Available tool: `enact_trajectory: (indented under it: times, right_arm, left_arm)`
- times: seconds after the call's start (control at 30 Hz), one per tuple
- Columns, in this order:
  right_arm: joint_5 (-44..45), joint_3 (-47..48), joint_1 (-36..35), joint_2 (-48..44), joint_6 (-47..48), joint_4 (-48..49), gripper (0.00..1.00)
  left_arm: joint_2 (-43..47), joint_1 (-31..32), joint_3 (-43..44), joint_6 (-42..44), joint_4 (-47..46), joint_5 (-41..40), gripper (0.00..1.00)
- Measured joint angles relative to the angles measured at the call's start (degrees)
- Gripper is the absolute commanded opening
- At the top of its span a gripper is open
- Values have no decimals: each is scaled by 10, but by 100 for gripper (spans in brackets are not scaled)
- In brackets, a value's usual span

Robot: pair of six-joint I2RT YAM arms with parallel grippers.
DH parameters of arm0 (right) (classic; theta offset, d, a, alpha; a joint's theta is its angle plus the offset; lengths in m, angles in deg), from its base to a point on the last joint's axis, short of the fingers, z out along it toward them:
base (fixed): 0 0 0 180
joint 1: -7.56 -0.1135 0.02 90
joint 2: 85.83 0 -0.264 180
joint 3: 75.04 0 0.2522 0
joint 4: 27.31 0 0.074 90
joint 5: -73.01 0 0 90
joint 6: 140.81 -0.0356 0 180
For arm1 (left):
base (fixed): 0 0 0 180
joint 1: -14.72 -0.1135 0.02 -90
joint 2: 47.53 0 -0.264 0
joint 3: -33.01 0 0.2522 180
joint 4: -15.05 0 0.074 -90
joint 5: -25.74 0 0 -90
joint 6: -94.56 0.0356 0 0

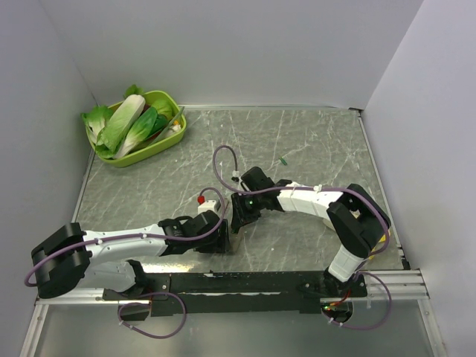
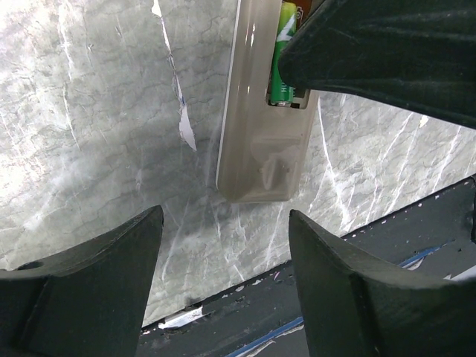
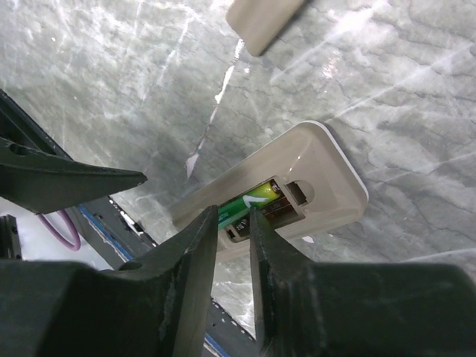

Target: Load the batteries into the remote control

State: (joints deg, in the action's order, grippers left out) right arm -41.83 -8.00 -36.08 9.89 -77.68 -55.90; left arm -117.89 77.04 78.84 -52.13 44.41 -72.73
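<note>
— Grey-brown plastic, reverse side up: where is the remote control (image 2: pixel 256 149) laid, and how are the end effectors set?
— It is laid flat on the marbled table (image 2: pixel 89 111) with its compartment uncovered and one green battery (image 3: pixel 249 202) inside. The left end effector (image 2: pixel 224 223) is spread wide just short of the remote's end, with nothing gripped. The right end effector (image 3: pixel 234 216) is narrowed to a slit at the battery; whether the cell is pinched or only pressed cannot be told. A second battery (image 1: pixel 283 160) is seen well apart on the table.
— How should these be handled?
— The remote is judged light, stiff and apt to slide, so its long edges should be braced. The battery is judged hard, smooth and prone to rolling, and is best taken across its middle.
</note>
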Motion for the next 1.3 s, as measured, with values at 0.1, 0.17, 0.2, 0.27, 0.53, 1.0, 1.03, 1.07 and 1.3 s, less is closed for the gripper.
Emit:
enact_trajectory:
  times: [0.1,0.17,0.2,0.27,0.53,1.0,1.03,1.07,1.3]
  right_arm:
    - [1,3,-2,0,9,0,35]
    - [1,4,-3,0,15,-2,36]
    - [2,4,-3,0,21,-3,37]
    - [4,4,-3,-2,32,-8,40]
    - [19,3,-5,-84,110,-27,46]
    - [82,-1,-83,-92,221,-34,47]
    - [87,-1,-87,-88,223,-36,47]
    - [95,-1,-90,-82,223,-38,48]
    - [122,0,-94,-63,226,-48,49]
  left_arm:
    - [0,0,0,0,0,-2,73]
    - [0,0,0,0,1,-4,73]
    - [0,0,0,0,2,-4,74]
    - [1,0,0,0,2,-5,74]
    - [40,-3,-3,-7,10,-19,73]
    - [46,-8,-9,-18,17,-21,72]
    - [46,-9,-9,-20,18,-21,72]
    - [46,-9,-9,-23,19,-21,72]
    - [47,-10,-10,-30,19,-21,72]
